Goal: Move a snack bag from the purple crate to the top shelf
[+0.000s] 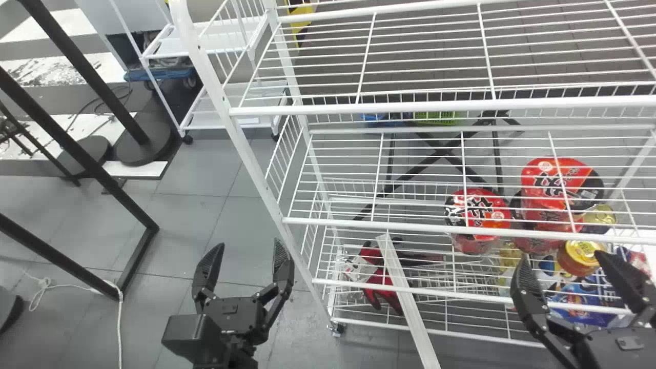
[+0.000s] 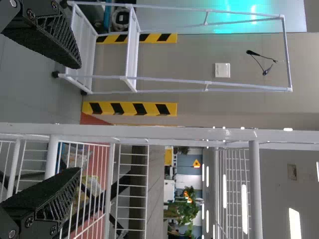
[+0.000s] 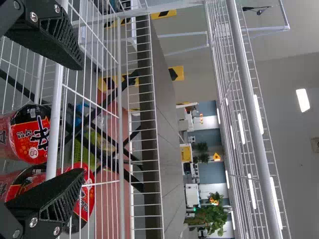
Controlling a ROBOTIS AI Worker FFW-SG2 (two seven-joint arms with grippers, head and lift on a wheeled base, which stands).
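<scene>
Left of the white rack, my left gripper (image 1: 251,251) stands over the floor with its fingers apart and nothing between them. My right gripper (image 1: 564,261) is at the rack's lower right front, also spread and holding nothing. Behind and below it, blue printed packages (image 1: 584,302) lie low in the rack; whether one is a snack bag I cannot tell. The top shelf (image 1: 389,108) is a bare wire tier above both grippers. In the left wrist view my left gripper (image 2: 77,117) is spread beside the rack; in the right wrist view my right gripper (image 3: 80,119) faces the wire shelves.
Red noodle cups (image 1: 476,215) stand on the middle tier, close to the right gripper. Red gloves (image 1: 379,282) lie lower down, by a slanting white bar (image 1: 410,307). The rack's white left post (image 1: 256,169) rises between the grippers. Black metal frames (image 1: 102,164) stand at the left.
</scene>
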